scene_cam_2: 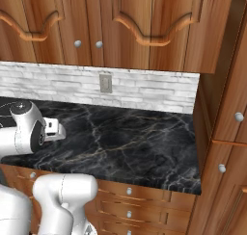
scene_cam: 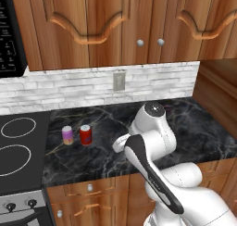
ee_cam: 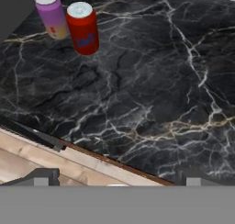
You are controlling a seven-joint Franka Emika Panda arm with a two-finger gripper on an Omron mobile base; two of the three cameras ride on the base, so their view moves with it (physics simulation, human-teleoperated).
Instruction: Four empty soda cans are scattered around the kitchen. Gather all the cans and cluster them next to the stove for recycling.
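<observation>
Currently the white arm point(scene_cam: 157, 174) folds over the bench point(scene_cam: 194, 128), wrist bent down, its pincer point(ee_cam: 117, 181) spread wide and empty, tips barely visible. At eleven o'clock in the hand view, the pink-purple can point(ee_cam: 51, 14) and red can point(ee_cam: 83, 28) stand upright, nearly touching, beside the stove point(scene_cam: 18, 151), which is cut off at the top left corner.

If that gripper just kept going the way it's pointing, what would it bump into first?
Probably the bare black counter, since it looks down onto the marble. The red can and purple can stand off to one side; depth is uncertain.

Red can point(ee_cam: 83, 29), purple can point(ee_cam: 52, 14) (yellowish band); black-marbled counter point(ee_cam: 151, 81).
</observation>
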